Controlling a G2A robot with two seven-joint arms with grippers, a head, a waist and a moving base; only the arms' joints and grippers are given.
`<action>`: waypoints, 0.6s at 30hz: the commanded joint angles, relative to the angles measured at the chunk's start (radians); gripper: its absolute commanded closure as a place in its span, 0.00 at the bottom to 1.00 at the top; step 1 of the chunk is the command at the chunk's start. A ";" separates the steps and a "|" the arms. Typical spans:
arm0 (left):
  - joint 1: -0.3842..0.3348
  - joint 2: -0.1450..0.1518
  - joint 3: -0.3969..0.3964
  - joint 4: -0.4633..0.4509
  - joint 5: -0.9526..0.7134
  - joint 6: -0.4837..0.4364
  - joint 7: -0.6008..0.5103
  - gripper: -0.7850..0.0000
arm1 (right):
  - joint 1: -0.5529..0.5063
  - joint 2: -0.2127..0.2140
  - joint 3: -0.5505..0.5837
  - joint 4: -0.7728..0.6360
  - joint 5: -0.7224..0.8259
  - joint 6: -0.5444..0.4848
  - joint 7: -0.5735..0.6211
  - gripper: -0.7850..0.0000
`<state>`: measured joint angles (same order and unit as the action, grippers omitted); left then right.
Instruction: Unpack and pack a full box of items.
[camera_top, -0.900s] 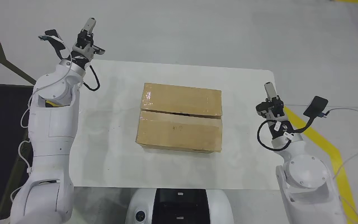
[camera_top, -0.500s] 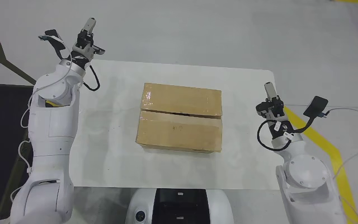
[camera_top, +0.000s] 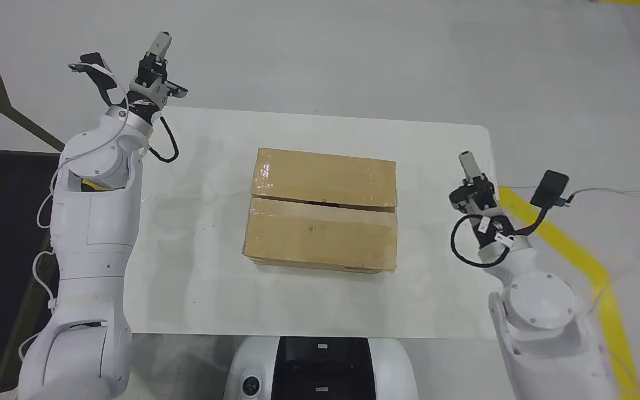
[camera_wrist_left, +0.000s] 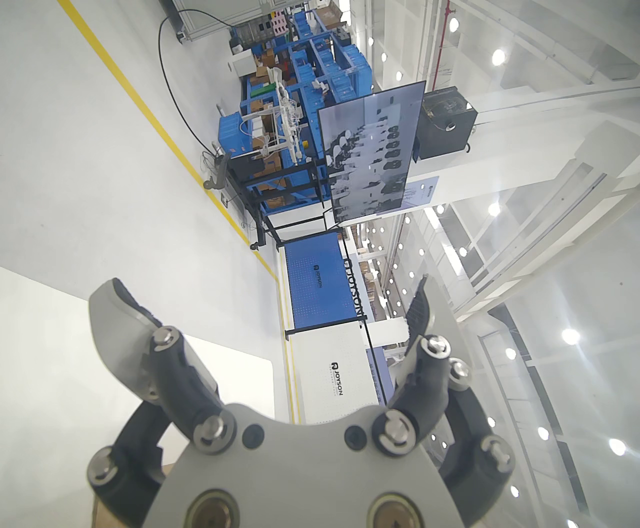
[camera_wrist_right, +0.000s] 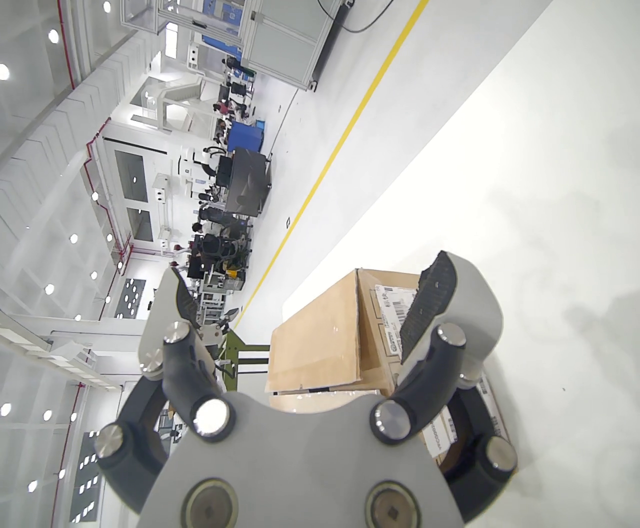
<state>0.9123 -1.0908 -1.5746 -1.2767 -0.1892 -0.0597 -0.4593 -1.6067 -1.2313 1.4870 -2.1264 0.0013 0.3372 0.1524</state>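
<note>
A closed brown cardboard box (camera_top: 321, 209) sits in the middle of the white table (camera_top: 200, 270), its two top flaps meeting along a seam. My left gripper (camera_top: 159, 45) is raised beyond the table's far left corner, well away from the box; its wrist view shows the left gripper (camera_wrist_left: 270, 310) open and empty. My right gripper (camera_top: 466, 160) hangs over the table's right edge, a short way right of the box. Its own view has the right gripper (camera_wrist_right: 305, 285) open with nothing held, and the box (camera_wrist_right: 320, 335) with its labelled side lies beyond the fingers.
A yellow floor line (camera_top: 560, 240) runs past the table's right side. Bare table surface surrounds the box on all sides. Grey floor (camera_top: 400, 50) lies beyond the far edge.
The right arm has shifted a little left and toward the far side, bringing its gripper nearer the box. The left arm and the box have stayed put.
</note>
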 joint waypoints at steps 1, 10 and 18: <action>0.000 0.000 0.000 0.000 0.000 0.000 0.000 0.00 | 0.017 0.000 0.003 0.034 0.031 -0.016 0.039 0.00; 0.000 0.000 0.000 0.000 0.000 0.000 0.000 0.00 | 0.091 -0.001 -0.030 0.129 0.091 -0.019 0.144 0.00; 0.000 0.000 0.000 0.000 0.000 0.000 0.000 0.00 | 0.127 0.008 -0.053 0.164 0.082 -0.012 0.297 0.00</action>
<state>0.9123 -1.0908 -1.5746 -1.2767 -0.1892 -0.0597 -0.4593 -1.4803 -1.2253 1.4340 -1.9659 0.0709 0.3330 0.4109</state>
